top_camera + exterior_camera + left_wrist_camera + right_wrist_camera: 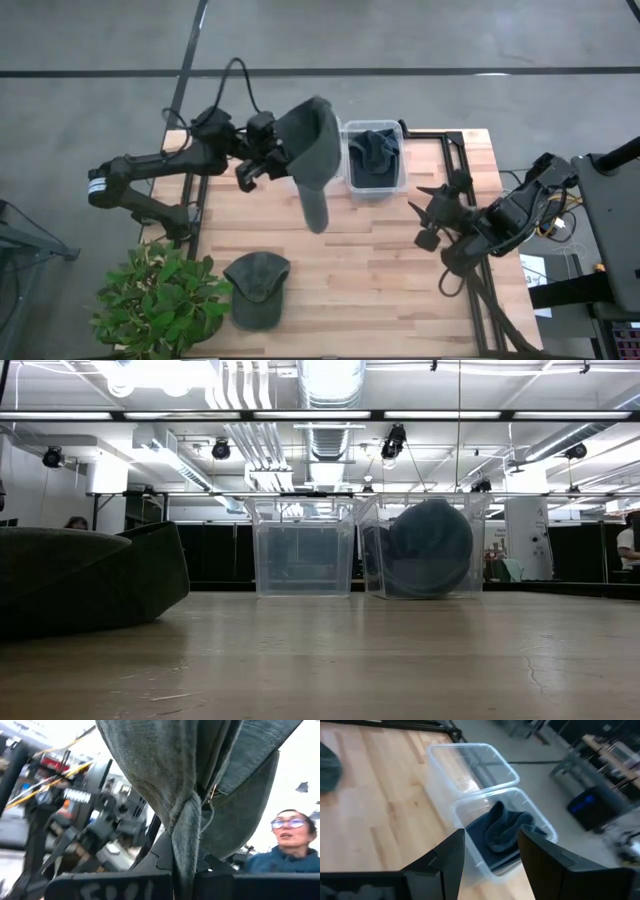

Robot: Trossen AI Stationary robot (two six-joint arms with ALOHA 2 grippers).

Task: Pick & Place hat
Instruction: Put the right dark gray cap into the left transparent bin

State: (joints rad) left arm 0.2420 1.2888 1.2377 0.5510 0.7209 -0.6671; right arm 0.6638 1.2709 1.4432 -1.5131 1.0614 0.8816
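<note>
the left end effector (262, 160), clenched on a grey hat (312, 150), holds it high above the table; the right end effector (432, 213) waits released near the table (400, 290) edge.

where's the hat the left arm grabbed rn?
High view: the green hat hangs off the table in the shut left hand, beside the bin holding a dark hat.

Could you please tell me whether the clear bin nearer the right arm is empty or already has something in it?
It has something in it: a dark blue hat lies crumpled inside that clear bin; the neighbouring bin looks empty.
</note>
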